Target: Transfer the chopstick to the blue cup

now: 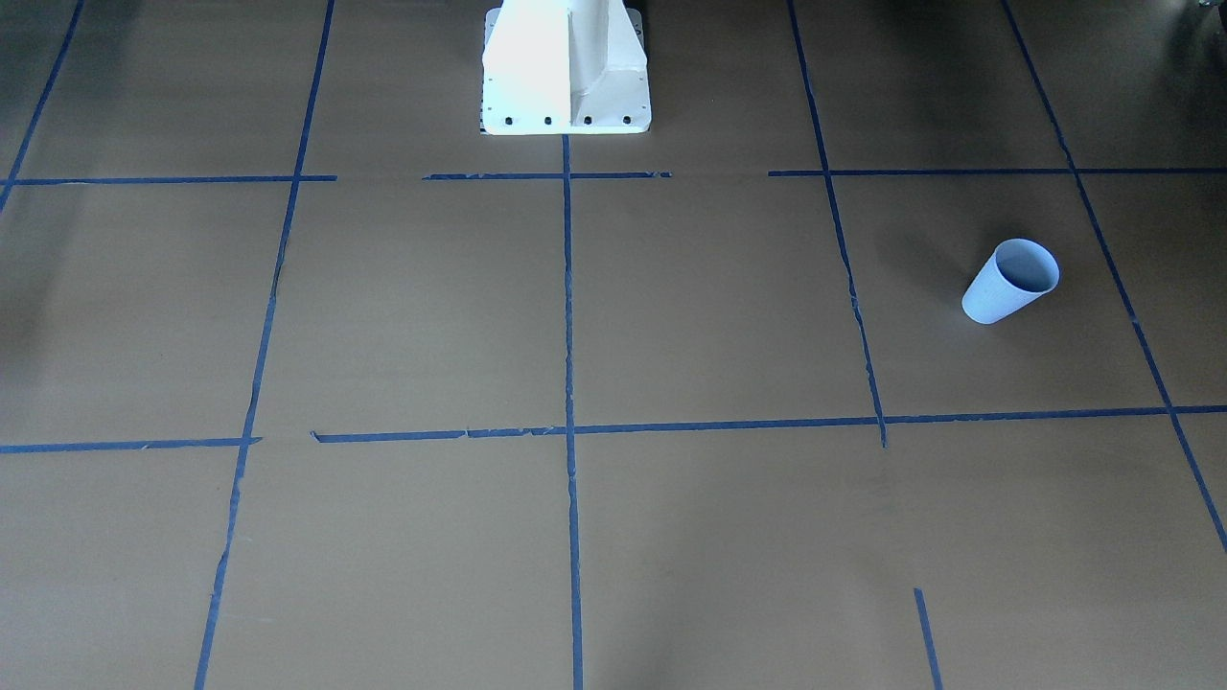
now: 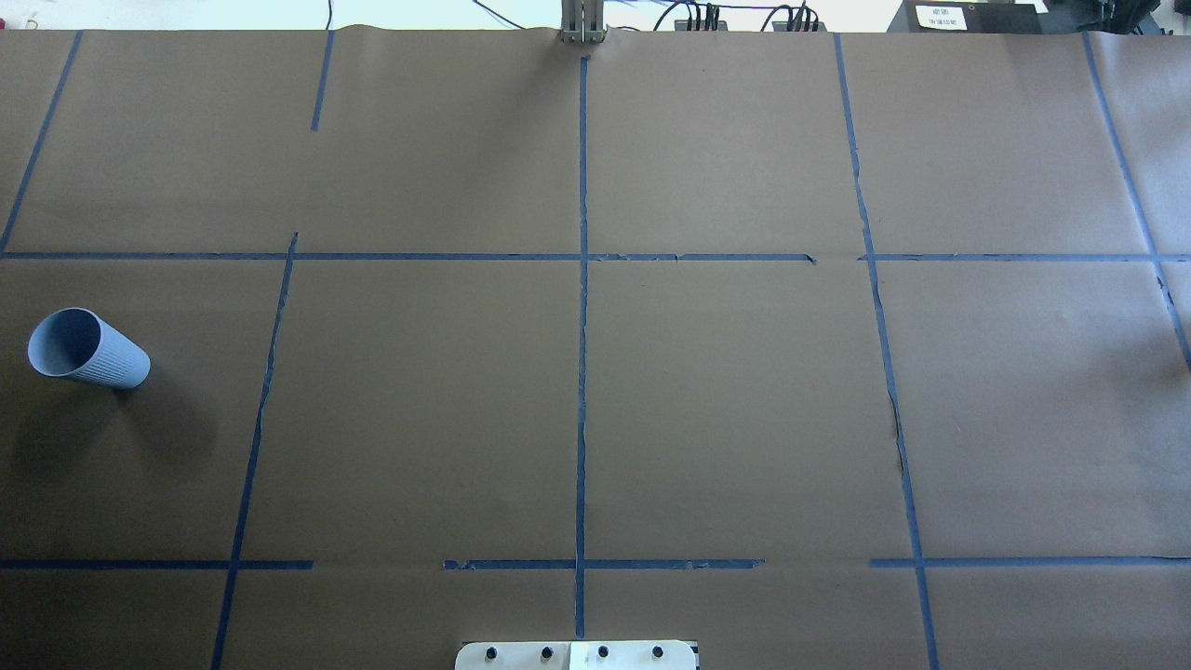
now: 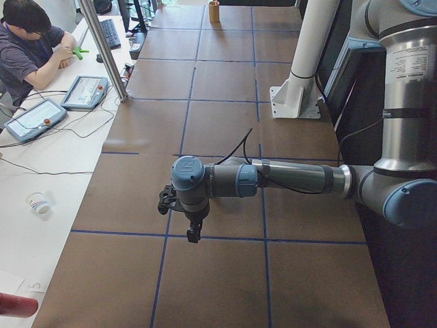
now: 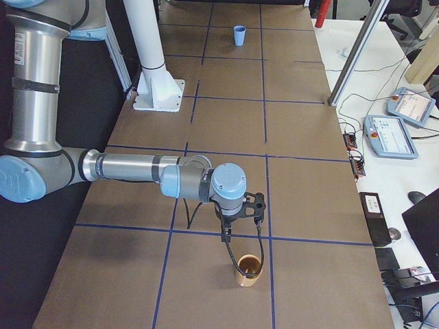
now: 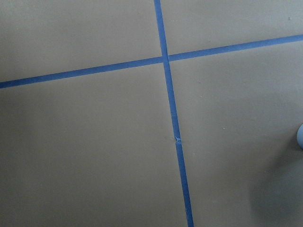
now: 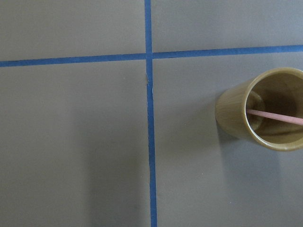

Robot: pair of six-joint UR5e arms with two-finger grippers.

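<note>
The chopstick (image 6: 277,117) is a thin pink stick leaning inside a tan cup (image 6: 236,111) at the right of the right wrist view. The tan cup also stands just below my right gripper (image 4: 226,236) in the exterior right view (image 4: 248,269). The blue cup (image 2: 86,349) stands on the table's far left in the overhead view, and at the right in the front-facing view (image 1: 1011,281). Its edge shows in the left wrist view (image 5: 300,136). My left gripper (image 3: 193,236) hangs over bare table. I cannot tell whether either gripper is open or shut.
Brown paper with blue tape lines (image 2: 582,372) covers the table. The white robot base (image 1: 566,72) stands at the robot's edge. An operator (image 3: 27,48) sits at a side desk with pendants and cables.
</note>
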